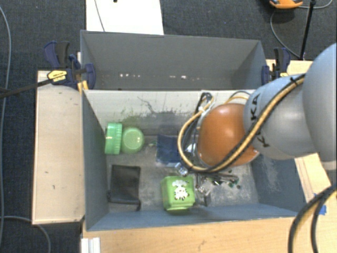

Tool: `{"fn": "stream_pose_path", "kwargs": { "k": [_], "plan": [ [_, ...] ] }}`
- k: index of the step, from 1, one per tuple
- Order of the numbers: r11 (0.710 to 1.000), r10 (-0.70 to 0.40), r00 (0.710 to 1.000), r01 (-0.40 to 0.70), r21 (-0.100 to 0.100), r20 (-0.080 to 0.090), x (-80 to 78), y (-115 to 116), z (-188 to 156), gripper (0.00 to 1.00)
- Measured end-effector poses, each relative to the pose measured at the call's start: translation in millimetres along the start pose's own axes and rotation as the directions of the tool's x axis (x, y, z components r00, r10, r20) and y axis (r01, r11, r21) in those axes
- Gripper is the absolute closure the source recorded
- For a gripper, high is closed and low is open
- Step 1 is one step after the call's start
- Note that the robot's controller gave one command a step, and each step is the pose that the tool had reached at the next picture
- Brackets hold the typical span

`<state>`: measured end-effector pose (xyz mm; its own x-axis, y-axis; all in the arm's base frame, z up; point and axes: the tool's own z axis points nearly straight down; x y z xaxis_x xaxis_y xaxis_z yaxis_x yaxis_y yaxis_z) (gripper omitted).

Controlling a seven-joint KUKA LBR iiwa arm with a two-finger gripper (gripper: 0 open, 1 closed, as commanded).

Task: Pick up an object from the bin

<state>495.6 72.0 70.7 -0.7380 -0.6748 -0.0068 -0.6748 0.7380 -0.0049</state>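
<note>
My gripper (203,188) hangs low near the bin's front wall, mostly hidden under the arm's orange cover. Just to its left, touching or nearly touching it, a bright green cube (178,193) with a white pattern on top sits on the bin floor. A dark blue flat thing (168,149) lies behind the cube, partly covered by the arm's cables. Nothing shows between the gripper's parts.
A light green round cup with a wide rim (123,139) lies on its side at the back left. A black rectangular pouch (125,183) rests at the front left. Small dark and green bits (227,181) lie right of the gripper. The arm covers the bin's right half.
</note>
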Motion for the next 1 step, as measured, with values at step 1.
{"fn": "stream_pose_path", "kwargs": {
  "k": [1],
  "plan": [
    [0.977, -0.214, 0.977, 0.214, 0.018, 0.011, -12.8, -4.3, -4.9, 1.00]
  ]
}}
